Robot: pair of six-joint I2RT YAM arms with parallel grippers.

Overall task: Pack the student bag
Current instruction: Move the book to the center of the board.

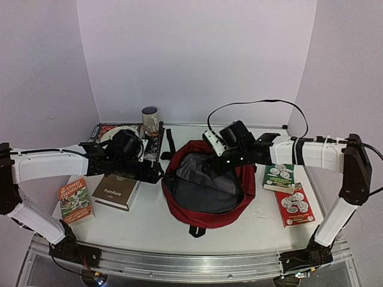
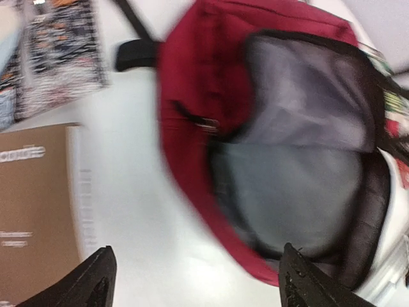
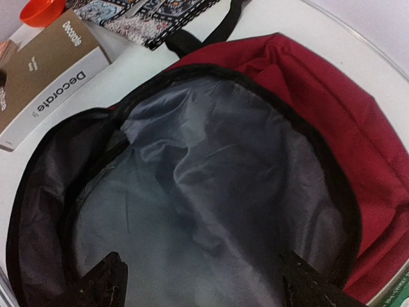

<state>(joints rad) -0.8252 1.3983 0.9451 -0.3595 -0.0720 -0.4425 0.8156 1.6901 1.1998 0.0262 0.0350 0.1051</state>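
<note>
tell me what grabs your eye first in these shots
The dark red student bag lies mid-table, unzipped wide, grey lining showing, nothing visible inside. The right pincer hangs open over its mouth, and the left pincer is open by its left edge. Books wait on either side: a brown book left, a red book right.

Ahead of my left gripper the student bag is blurred; left of my fingers the brown book runs off-frame, its lettering probably unreadable.
</note>
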